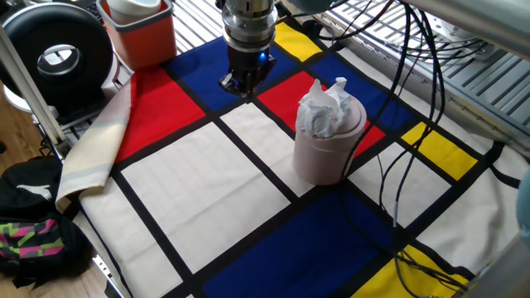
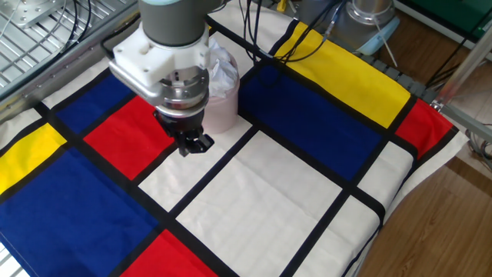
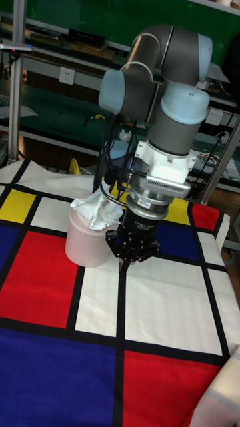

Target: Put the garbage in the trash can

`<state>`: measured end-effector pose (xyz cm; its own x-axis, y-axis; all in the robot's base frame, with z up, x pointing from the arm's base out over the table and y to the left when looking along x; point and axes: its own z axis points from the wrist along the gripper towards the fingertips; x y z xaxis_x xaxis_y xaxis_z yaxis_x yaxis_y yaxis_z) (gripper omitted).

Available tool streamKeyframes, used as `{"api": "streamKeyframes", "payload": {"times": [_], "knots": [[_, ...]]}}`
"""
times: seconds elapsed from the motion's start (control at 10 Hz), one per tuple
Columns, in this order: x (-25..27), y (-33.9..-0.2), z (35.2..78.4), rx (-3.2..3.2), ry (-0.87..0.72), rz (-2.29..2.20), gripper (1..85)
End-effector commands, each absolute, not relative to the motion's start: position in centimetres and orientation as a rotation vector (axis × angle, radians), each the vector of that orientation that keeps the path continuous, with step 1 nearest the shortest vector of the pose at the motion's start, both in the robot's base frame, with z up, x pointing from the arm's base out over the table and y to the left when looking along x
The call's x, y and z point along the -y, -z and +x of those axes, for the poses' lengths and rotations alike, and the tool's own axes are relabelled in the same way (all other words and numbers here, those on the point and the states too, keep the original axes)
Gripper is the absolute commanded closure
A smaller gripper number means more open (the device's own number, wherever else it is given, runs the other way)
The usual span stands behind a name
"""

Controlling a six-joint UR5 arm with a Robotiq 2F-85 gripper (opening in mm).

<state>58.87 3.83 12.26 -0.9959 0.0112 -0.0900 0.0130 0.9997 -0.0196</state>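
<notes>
The trash can (image 1: 325, 156) is a small pale pink cylinder standing on the checkered cloth. The garbage (image 1: 324, 108), a crumpled white tissue wad, sits in the can's top and sticks out above the rim. My gripper (image 1: 243, 84) hangs low over the cloth beside the can, apart from it, its fingers together and holding nothing. In the other fixed view the gripper (image 2: 194, 144) is in front of the can (image 2: 221, 114), with the tissue (image 2: 221, 63) partly behind the wrist. The tall fixed view shows the gripper (image 3: 125, 258) just right of the can (image 3: 85, 241) and tissue (image 3: 97, 209).
A red-orange square bin (image 1: 142, 33) with a white insert stands at the back left by a black round device (image 1: 56, 51). Black cables (image 1: 406, 124) hang over the cloth's right side. The cloth's left edge (image 1: 87, 161) droops off the table.
</notes>
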Motion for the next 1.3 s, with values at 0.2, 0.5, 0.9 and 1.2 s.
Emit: {"api": "streamKeyframes", "payload": {"times": [0.2, 0.5, 0.9, 1.2], "knots": [[-3.5, -12.0, 59.8, -3.053, -0.007, 0.028, 84.7], [-3.0, -11.6, 60.3, -3.051, 0.000, 0.026, 84.7], [-2.2, -11.0, 60.7, -3.053, 0.019, 0.001, 84.7], [-2.0, -10.9, 60.4, -3.075, 0.016, -0.029, 84.7]]}}
